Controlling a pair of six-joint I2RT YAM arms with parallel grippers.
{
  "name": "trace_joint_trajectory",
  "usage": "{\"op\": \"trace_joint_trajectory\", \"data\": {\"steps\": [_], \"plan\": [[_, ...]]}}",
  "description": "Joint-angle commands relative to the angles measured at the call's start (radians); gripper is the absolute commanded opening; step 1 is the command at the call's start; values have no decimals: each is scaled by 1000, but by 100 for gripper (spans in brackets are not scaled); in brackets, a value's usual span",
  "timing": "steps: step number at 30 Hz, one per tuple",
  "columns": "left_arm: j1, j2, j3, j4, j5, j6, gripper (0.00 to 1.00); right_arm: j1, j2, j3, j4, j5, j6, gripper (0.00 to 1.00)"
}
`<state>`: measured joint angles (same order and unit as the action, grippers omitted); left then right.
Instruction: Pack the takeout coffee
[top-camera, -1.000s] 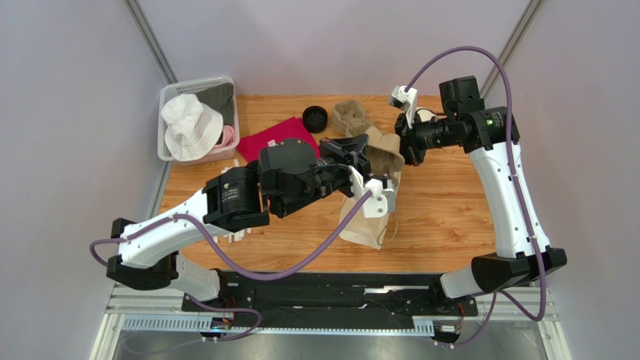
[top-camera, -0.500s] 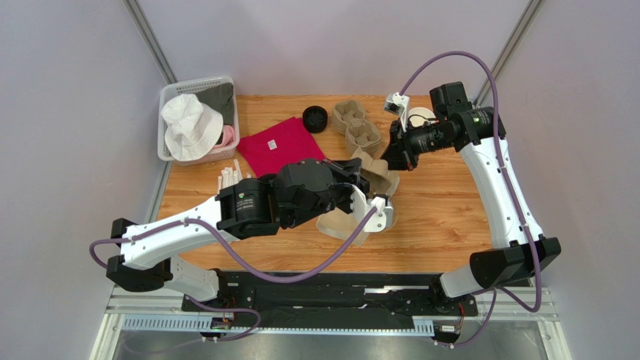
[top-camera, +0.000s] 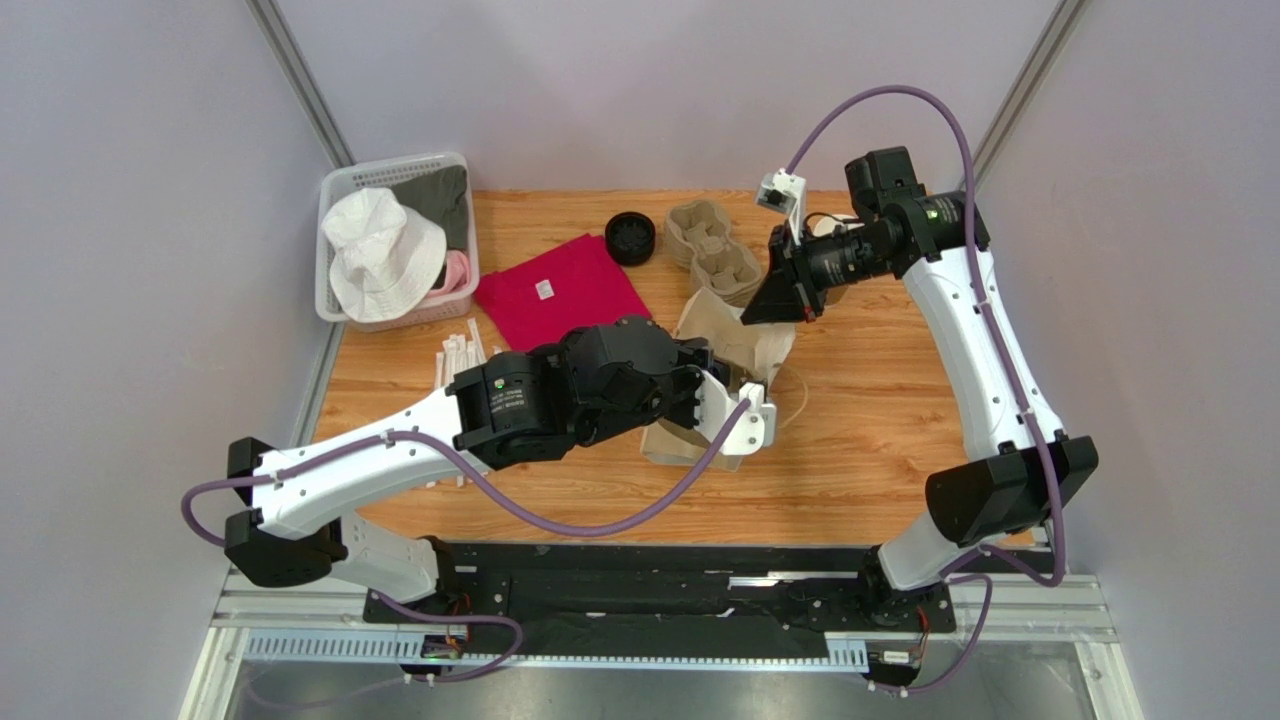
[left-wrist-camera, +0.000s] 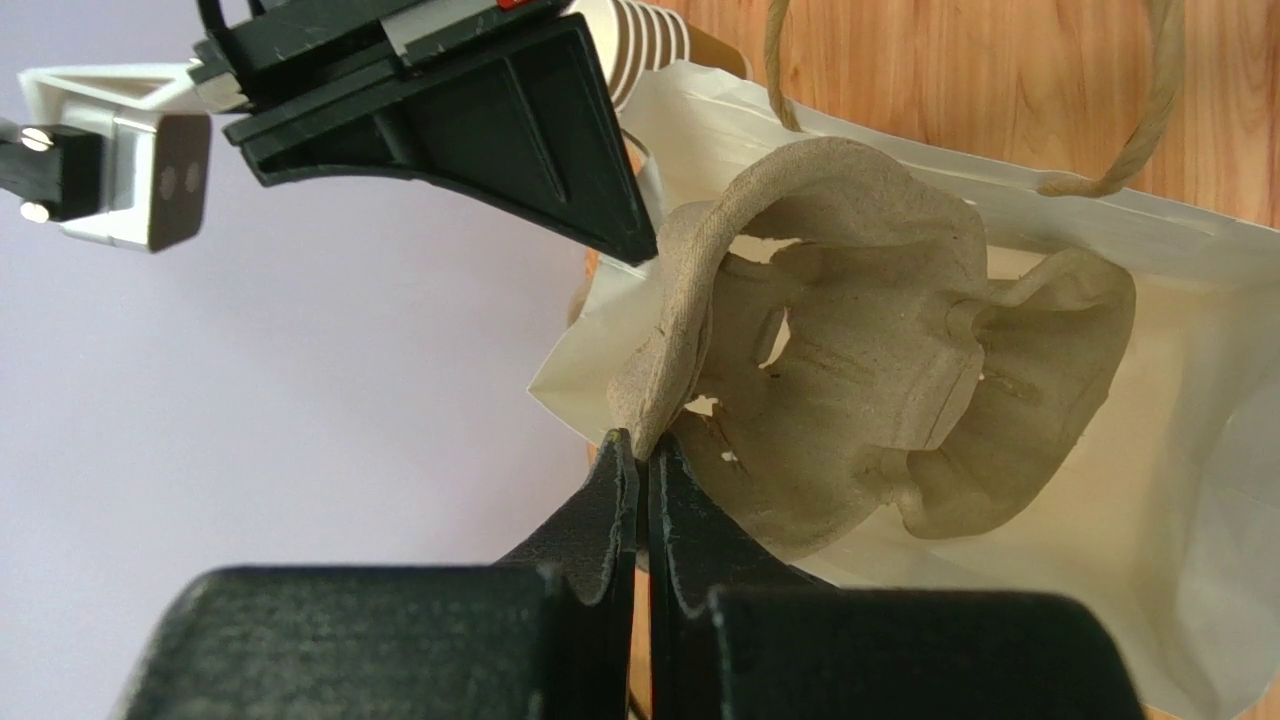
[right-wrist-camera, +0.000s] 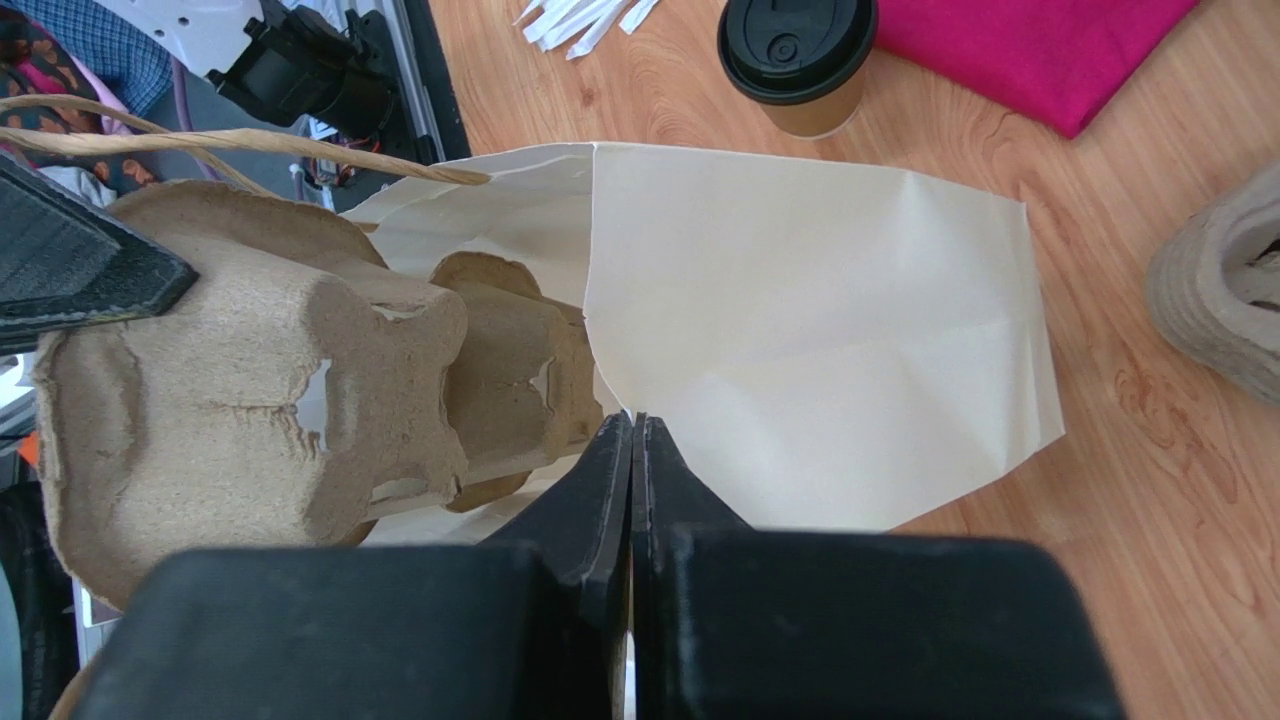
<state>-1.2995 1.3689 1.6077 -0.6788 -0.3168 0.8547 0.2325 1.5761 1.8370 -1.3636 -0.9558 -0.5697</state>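
Left wrist view: left gripper (left-wrist-camera: 646, 465) clamped on the rim of the pulp cup carrier (left-wrist-camera: 872, 390), which is partly inside the paper bag (left-wrist-camera: 1172, 495). Right gripper (right-wrist-camera: 631, 443) pinched shut on the bag's lip. Takeout coffee (right-wrist-camera: 796, 60) stands outside the bag, beside the magenta cloth (right-wrist-camera: 1037, 45). Keep the lip lifted and slide the carrier in level. Since a second ago the right gripper has turned slightly and the bag lies flatter

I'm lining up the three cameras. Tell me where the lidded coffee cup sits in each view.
Top view: coffee cup in the upper middle, between the pink cloth and the spare cup tray.
Left wrist: not in it.
Right wrist: coffee cup at the top edge, left of the pink cloth.
Shared landmark: the paper bag, in all three views.
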Motion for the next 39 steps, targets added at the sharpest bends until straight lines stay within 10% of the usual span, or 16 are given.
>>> {"op": "trace_joint_trajectory", "data": {"steps": [1,8,15,39], "plan": [[11,-21,-5,13,50,-36,0,-10,30,79,-292,5,-6,0],[12,-11,-20,-63,128,-35,0,-18,70,166,-281,44,1,0],[52,-1,-11,-84,174,-77,0,-6,26,200,-284,195,-87,69],[71,30,18,-99,197,-115,0,70,-166,-156,-226,470,-29,76]]}}
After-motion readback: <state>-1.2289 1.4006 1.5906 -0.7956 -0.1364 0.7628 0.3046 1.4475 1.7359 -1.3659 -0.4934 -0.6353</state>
